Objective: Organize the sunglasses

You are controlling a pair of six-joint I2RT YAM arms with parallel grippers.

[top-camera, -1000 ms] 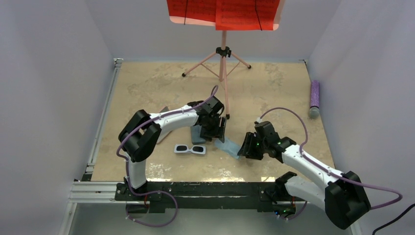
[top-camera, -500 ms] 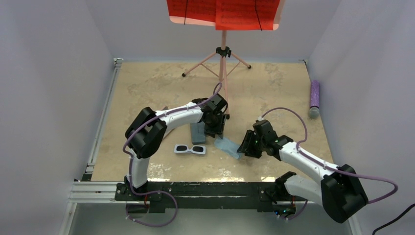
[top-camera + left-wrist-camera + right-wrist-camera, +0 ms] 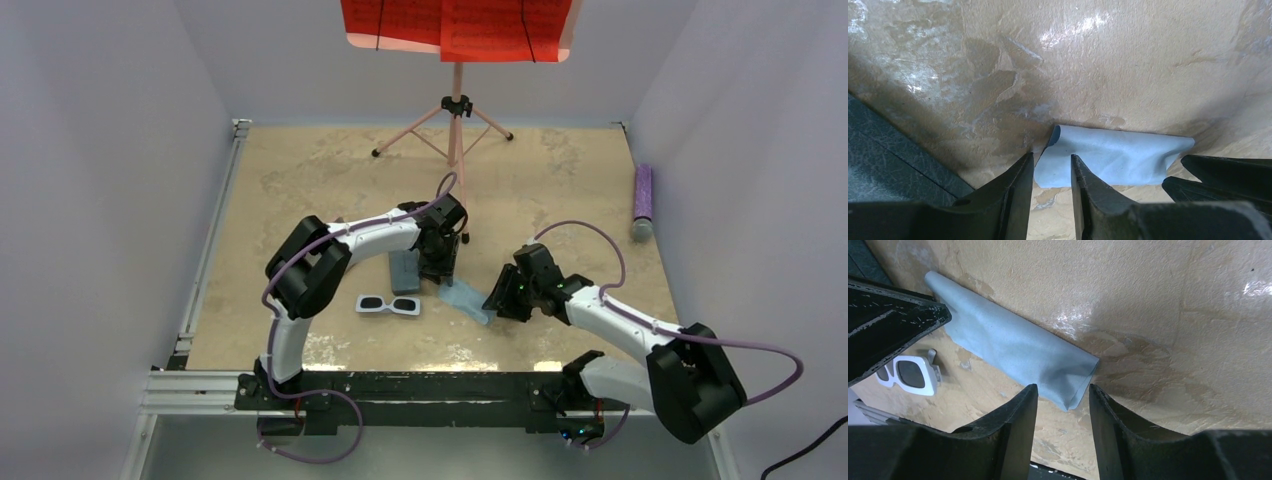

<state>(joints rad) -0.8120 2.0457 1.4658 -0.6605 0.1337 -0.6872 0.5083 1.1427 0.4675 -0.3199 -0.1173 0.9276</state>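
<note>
Wrist views showed the left gripper (image 3: 1052, 158) and right gripper (image 3: 1063, 388) half open, empty, straddling the blue cloth's (image 3: 1118, 155) ends, maybe to lift it.

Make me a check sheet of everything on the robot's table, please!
Surface: tan mottled table, shiny in spots.
Job's things: white sunglasses lying flat near the front; no other pair seen.
Clutter: blue cloth, grey case beside it, purple tube at the right edge.
Pincers: left pincer open at one end of the cloth; right pincer open at the other.
Cables: purple cables loop over the left arm and right arm.
Surroundings: pink stand with red sheet at the back; pale walls.
</note>
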